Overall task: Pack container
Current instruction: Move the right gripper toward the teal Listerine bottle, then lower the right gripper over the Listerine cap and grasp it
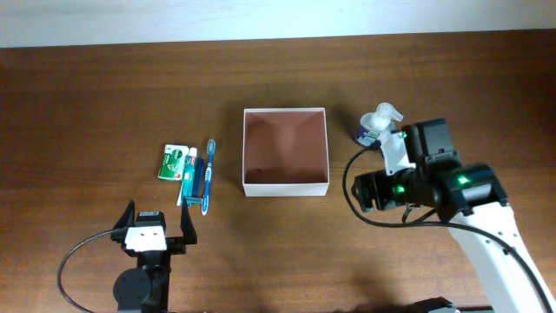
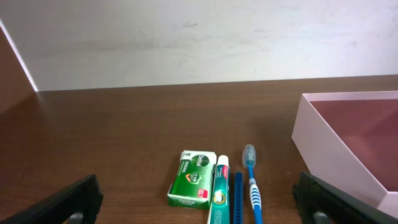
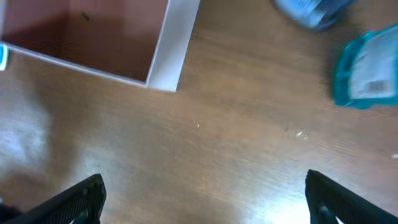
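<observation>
White-walled container (image 1: 286, 186) sits mid-table with its inside bare, so nothing is packed yet; my read is we're at the approach for the first pick. Both pincers are spread wide and empty: left gripper (image 1: 158, 226) hangs just short of the soap box (image 1: 173, 162), toothpaste (image 1: 186, 178) and toothbrush (image 1: 208, 174) lined up left of the container, and right gripper (image 3: 211, 202) is over bare table near the spray bottle (image 1: 380, 122) off the container's right wall. Next move probably needs the right one to swing onto the bottle, square up, close, then lift clear of the wall.
</observation>
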Robot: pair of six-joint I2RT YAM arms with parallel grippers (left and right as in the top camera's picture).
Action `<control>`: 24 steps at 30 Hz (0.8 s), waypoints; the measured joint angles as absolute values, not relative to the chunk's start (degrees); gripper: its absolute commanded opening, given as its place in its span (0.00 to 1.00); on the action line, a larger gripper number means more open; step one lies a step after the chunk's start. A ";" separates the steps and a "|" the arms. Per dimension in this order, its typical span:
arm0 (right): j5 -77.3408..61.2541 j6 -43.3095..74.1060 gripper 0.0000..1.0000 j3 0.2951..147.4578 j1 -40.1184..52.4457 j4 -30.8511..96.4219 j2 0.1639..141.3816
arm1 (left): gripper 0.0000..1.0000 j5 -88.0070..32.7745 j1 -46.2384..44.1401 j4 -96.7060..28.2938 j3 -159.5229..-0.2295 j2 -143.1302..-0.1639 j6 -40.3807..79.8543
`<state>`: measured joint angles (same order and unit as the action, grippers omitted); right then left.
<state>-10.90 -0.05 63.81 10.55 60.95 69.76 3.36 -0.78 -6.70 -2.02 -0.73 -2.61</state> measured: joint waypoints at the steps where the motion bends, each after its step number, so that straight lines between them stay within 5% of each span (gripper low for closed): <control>1: -10.35 -0.01 0.94 65.49 10.55 61.87 69.78 | 0.99 3.36 -0.78 -6.70 -2.02 -0.73 -2.61; 24: -0.51 -2.74 0.98 71.57 10.59 60.64 71.33 | 0.99 3.36 -0.78 -6.70 -2.02 -0.73 -2.63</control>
<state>-0.51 -2.74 71.57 10.59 60.64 71.33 3.36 -0.78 -6.70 -2.02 -0.73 -2.63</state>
